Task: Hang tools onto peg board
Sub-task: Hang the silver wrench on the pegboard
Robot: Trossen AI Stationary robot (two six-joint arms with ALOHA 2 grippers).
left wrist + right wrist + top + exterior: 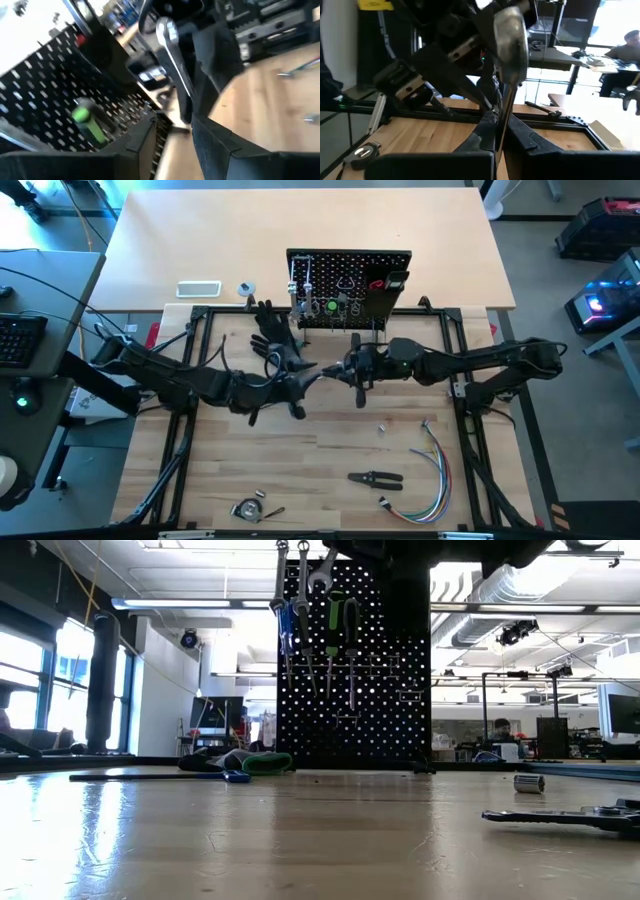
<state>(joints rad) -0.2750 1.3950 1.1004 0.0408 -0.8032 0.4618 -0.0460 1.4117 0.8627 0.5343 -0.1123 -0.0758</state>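
A silver wrench (506, 95) hangs in the air above the table's middle, in front of the peg board (350, 280). My right gripper (500, 145) is shut on it and comes in from the table's right (347, 368). My left gripper (174, 135) nears the same wrench (175, 70) from the table's left (312, 377). The board stands upright on its legs, and a green-handled tool (335, 630), a blue-handled one (288, 630) and silver ones hang from its hooks. My left gripper is part open, with nothing between its two fingers. It comes about level from the table's left. The wrench is clear of the table. My right gripper pinches the wrench's shaft (501, 125) between its two fingers, coming level from the table's right and lying across it. The wrench stands up out of the fingers with its head (512, 40) on top, lifted clear of the table.
A black glove (270, 330) lies left of the board. Pliers (375, 478), a bundle of coloured wires (432, 470), a small silver piece (382, 430) and a round tool (250, 508) lie on the near half. A thin blue-ended bar (160, 777) lies flat at the left.
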